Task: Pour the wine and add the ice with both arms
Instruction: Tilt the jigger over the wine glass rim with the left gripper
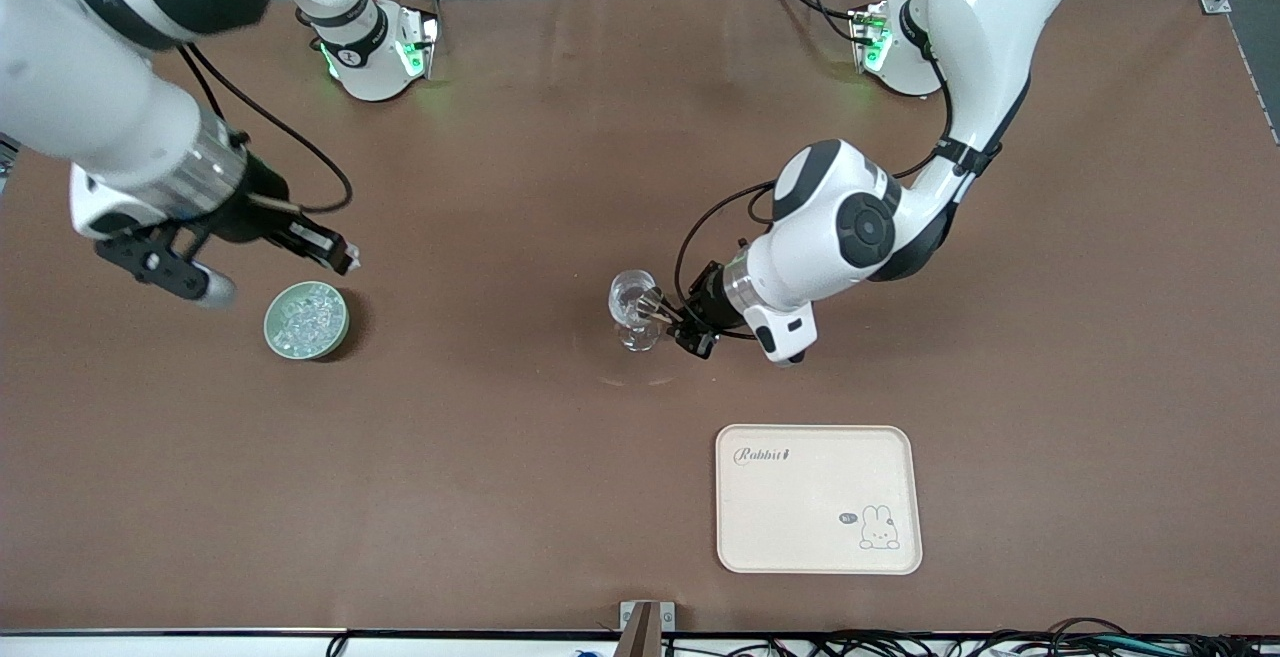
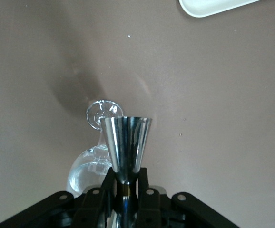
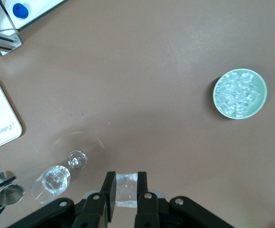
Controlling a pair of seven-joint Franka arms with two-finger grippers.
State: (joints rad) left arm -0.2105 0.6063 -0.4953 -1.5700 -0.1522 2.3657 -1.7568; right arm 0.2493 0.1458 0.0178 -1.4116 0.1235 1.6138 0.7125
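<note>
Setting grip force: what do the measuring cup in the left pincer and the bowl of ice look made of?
Measuring cup: polished metal, probably steel; mirror-like streaked reflections. Bowl: pale green, smooth and opaque, likely glazed ceramic or plastic; cannot tell which. Ice inside: clear, glinting cubes.

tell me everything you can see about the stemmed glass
The stemmed glass is clear, with a round bowl, a thin stem and a small round foot. It stands upright on the brown table, close to the left arm's end, farther from the front camera than the cream tray. It holds some clear liquid, with no visible ice. The left gripper holds a shiny metal jigger at its rim; whether they touch is unclear.
</note>
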